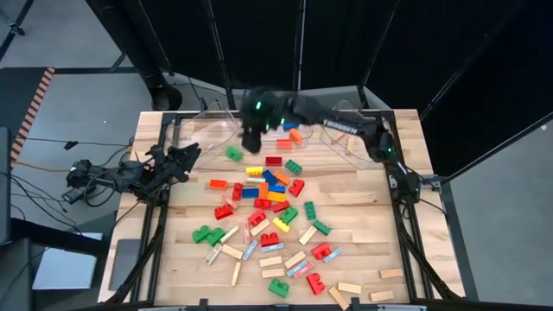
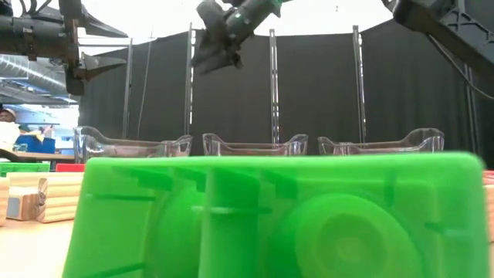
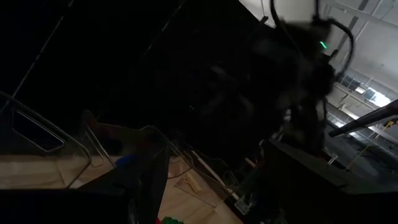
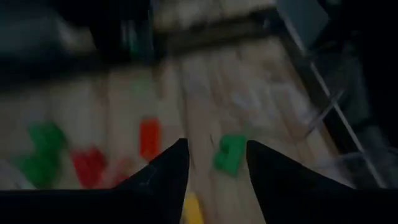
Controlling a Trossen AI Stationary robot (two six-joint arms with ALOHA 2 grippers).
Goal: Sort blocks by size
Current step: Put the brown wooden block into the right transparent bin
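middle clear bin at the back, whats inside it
From above, the middle bin holds a few small blocks, orange and blue-green. The right pincer and its arm hang over the bin's left part, so anything lying there is covered.

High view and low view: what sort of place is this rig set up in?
Most likely a robotics lab or workshop. A light wooden work table on a metal frame stands before black curtain panels, loose cables trail over the grey floor, and an open industrial-looking hall shows beyond the curtains at the low view's left.

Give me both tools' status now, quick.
Left tool: open, empty, waiting at the table's left edge.
Right tool: fingers apart, nothing between them, above the blocks.
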